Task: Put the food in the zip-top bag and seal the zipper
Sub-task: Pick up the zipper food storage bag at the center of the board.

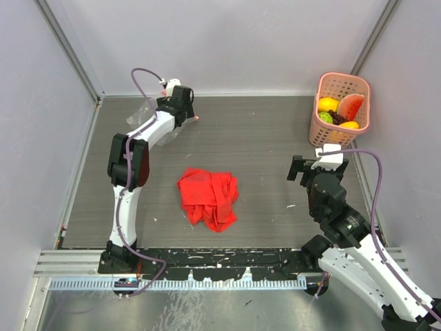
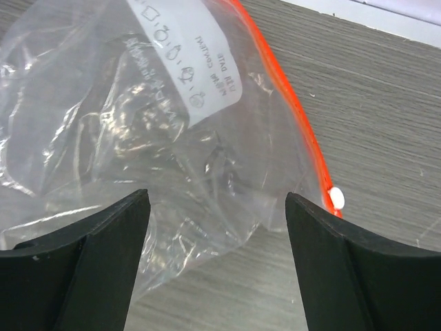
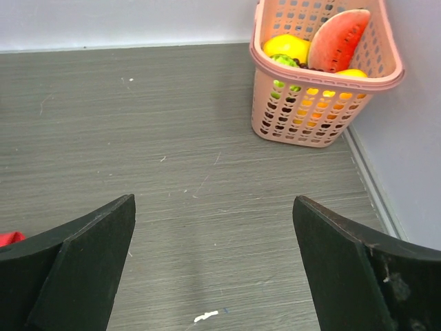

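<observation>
The clear crinkly zip-top bag (image 2: 138, 103) lies flat at the table's far left (image 1: 141, 112). Its red-orange zipper (image 2: 289, 103) runs along the right edge and ends at a white slider tab (image 2: 337, 198). My left gripper (image 2: 217, 200) hovers open over the bag's near corner, and the film lies between the fingers without being pinched. The food sits in the pink basket (image 3: 310, 117): a watermelon slice (image 3: 337, 38), a yellow fruit (image 3: 286, 47), a green fruit (image 3: 282, 61) and an orange one (image 3: 351, 72). My right gripper (image 3: 213, 207) is open over bare table, short of the basket.
A crumpled red cloth (image 1: 208, 198) lies mid-table between the two arms. The pink basket (image 1: 341, 134) stands in the far right corner against the wall. Grey walls close the table on the left, back and right.
</observation>
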Action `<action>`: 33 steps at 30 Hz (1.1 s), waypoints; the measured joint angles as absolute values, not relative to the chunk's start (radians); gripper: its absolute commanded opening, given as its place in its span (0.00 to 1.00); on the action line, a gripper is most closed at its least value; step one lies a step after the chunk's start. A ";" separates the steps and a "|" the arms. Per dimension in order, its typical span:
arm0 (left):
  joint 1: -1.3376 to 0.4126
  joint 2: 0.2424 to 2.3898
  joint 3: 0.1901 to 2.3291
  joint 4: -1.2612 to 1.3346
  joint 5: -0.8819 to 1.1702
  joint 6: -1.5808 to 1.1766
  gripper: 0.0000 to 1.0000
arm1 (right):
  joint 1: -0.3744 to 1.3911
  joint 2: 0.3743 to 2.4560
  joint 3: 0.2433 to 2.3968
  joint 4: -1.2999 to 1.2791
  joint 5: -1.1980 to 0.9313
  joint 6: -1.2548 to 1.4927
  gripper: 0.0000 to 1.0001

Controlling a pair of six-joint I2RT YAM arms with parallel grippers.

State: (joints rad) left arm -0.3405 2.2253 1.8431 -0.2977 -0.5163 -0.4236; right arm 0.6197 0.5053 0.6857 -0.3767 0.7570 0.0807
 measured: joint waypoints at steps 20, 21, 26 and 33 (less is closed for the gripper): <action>-0.315 2.339 1.848 -0.223 -0.448 -0.366 0.00 | 0.620 0.643 0.687 -0.392 0.619 0.081 1.00; -0.314 2.329 1.826 -0.218 -0.442 -0.358 0.00 | 0.620 0.649 0.690 -0.392 0.610 0.083 1.00; -0.314 2.264 1.755 -0.215 -0.402 -0.336 0.00 | 0.620 0.669 0.705 -0.393 0.548 0.089 1.00; -0.314 2.101 1.632 -0.222 -0.279 -0.297 0.00 | 0.620 0.735 0.725 -0.376 0.445 0.133 1.00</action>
State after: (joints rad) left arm -0.3138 2.1014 1.6321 -0.2222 -0.2794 -0.2974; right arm 0.6197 0.7353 0.7246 -0.3763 0.4450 0.1333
